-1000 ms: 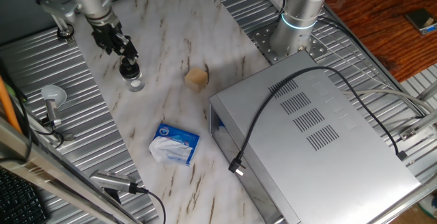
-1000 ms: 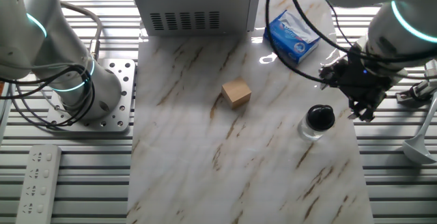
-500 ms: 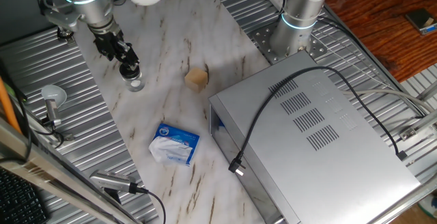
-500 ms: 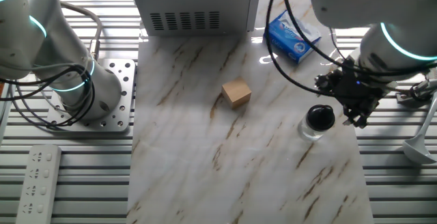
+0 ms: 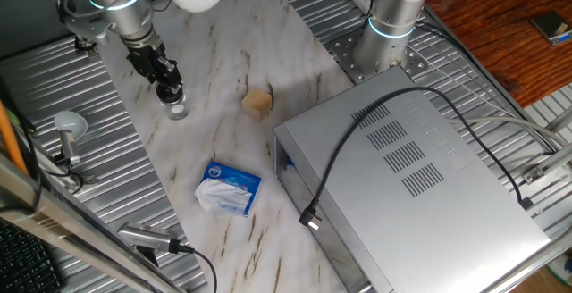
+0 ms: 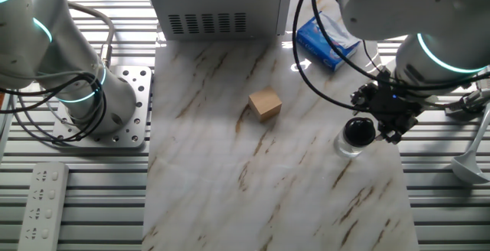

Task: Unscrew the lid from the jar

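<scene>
The small clear glass jar (image 5: 178, 109) stands upright on the marble tabletop at the left, with its black lid (image 5: 171, 93) on top. In the other fixed view the jar (image 6: 348, 147) and the lid (image 6: 357, 132) sit near the table's right edge. My gripper (image 5: 167, 84) hangs right at the lid, its dark fingers merging with it in this view. In the other fixed view the gripper (image 6: 377, 124) is just beside and above the lid, and the jaws look spread. I cannot tell whether the fingers touch the lid.
A tan cube (image 5: 257, 103) lies mid-table and a blue-and-white packet (image 5: 229, 188) lies nearer the front. A large grey metal box (image 5: 411, 177) with a black cable fills the right. A second arm's base (image 5: 384, 34) stands behind it. A white ladle (image 5: 67, 128) lies left of the jar.
My gripper has moved closer to the jar and now sits right at the lid. The jar, cube and packet have not moved.
</scene>
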`<state>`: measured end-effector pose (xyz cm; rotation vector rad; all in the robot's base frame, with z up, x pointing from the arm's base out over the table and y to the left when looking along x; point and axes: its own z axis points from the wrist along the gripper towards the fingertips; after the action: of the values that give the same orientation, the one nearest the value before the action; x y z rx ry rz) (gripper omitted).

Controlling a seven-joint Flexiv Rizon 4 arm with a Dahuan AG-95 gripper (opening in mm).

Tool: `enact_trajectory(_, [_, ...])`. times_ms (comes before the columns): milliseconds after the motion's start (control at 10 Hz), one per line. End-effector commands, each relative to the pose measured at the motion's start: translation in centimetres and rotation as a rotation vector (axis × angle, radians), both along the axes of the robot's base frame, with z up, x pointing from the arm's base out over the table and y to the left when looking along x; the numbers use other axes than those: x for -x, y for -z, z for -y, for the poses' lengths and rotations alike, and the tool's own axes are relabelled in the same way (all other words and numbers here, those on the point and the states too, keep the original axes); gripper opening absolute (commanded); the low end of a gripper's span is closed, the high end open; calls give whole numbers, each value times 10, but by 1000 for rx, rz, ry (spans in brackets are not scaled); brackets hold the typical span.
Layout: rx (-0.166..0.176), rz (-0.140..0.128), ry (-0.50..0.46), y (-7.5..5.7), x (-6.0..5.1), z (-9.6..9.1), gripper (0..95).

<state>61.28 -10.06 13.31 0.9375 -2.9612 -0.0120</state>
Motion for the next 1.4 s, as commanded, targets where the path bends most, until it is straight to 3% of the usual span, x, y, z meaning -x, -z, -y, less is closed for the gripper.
enact_trajectory(100, [-2,6,24,-1,2,0,570])
enact_trajectory(900, [1,2,180,1,5,0,570])
enact_trajectory(1400, [3,2,184,2,7,0,570])
